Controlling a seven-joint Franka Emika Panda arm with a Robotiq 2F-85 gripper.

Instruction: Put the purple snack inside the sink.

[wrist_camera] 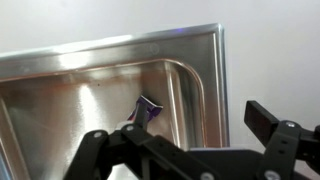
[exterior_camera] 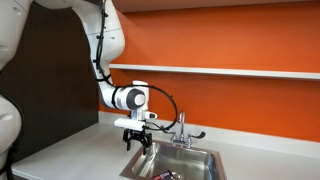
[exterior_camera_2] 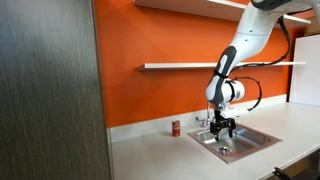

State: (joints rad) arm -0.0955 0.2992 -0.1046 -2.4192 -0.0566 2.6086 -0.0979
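Nearest the wrist camera, the black two-fingered gripper (wrist_camera: 180, 145) fills the lower edge of the view. Its fingers (wrist_camera: 282, 135) are spread wide and there is nothing between the pads.

Beyond the gripper lies the rectangular stainless-steel sink (wrist_camera: 120, 45), with its flat rim along the top and right of the view. The small, flat purple snack (wrist_camera: 148, 108) is inside the basin, near the rounded inner wall on the right. It is tilted, with one end raised. Whether it leans on that wall cannot be told, and neither finger closes on it.

In both exterior views the gripper (exterior_camera: 136, 143) (exterior_camera_2: 222, 128) hangs with its fingers pointing down over the sink (exterior_camera: 200, 152) (exterior_camera_2: 255, 138), close above the rim at one end of the basin. The white jointed arm (exterior_camera: 110, 50) (exterior_camera_2: 245, 40) reaches down to it from above. The purple snack is visible in the basin in an exterior view.

A chrome faucet (exterior_camera: 182, 128) with two handles stands at the back rim of the sink, just beside the gripper. The sink is set into a pale countertop (exterior_camera: 70, 155) (exterior_camera_2: 160, 155) that runs along an orange wall (exterior_camera: 240, 40) (exterior_camera_2: 160, 95). A white shelf (exterior_camera: 250, 70) (exterior_camera_2: 190, 66) is mounted on the wall above the sink.

A small red can (exterior_camera_2: 176, 127) stands upright on the countertop at the foot of the wall, near the sink but outside it. A tall grey wood-grain panel (exterior_camera_2: 50, 90) occupies the foreground of an exterior view.
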